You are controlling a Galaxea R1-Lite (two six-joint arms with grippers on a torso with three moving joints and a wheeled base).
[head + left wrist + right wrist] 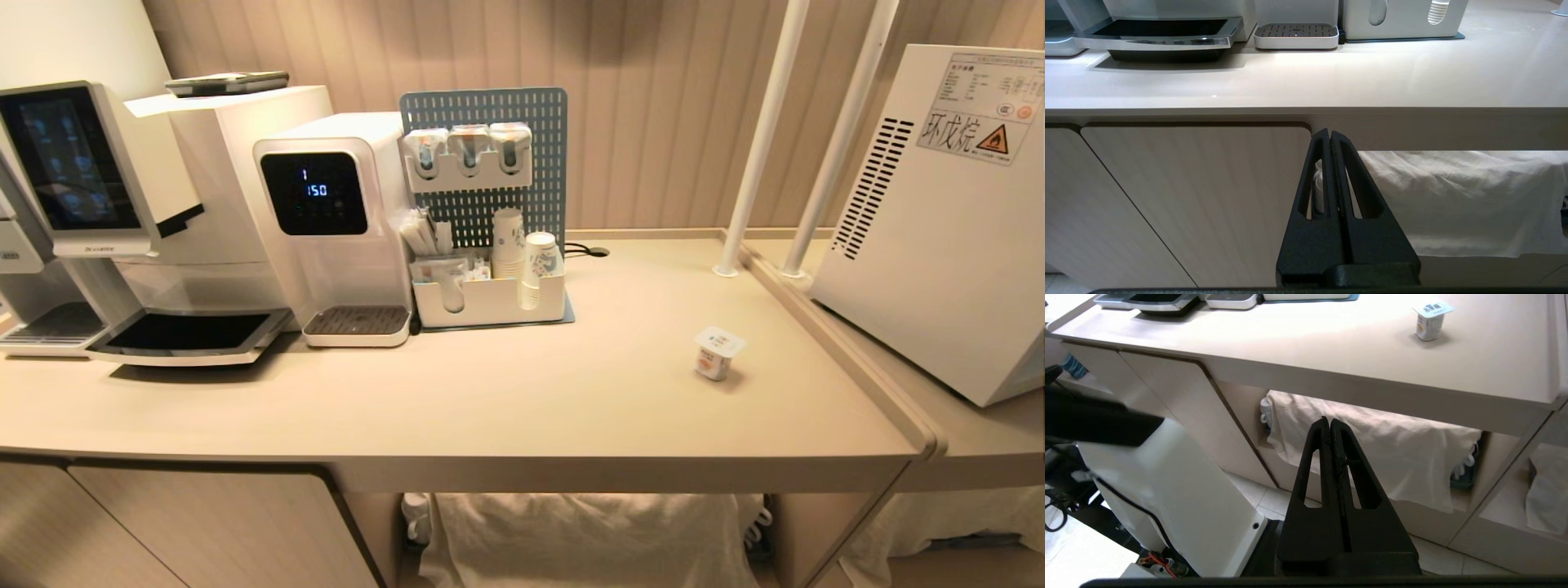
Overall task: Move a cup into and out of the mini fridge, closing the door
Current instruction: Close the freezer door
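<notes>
The cup [718, 353], small and white with a square foil lid and an orange mark, stands on the counter's right part; it also shows as the cup [1430, 321] in the right wrist view. The mini fridge [939, 220] sits at the far right, its vented side and warning sticker facing me; the door is out of view. Neither arm appears in the head view. My right gripper [1329, 421] is shut and empty, below the counter's front edge, well short of the cup. My left gripper [1329, 132] is shut, parked in front of the cabinet under the counter.
A coffee machine [98, 204], a water dispenser [335, 212] and a pegboard organiser [487, 245] with stacked paper cups line the counter's back left. Two white poles [759, 139] rise beside the fridge. A white cloth [588, 539] hangs under the counter [490, 408].
</notes>
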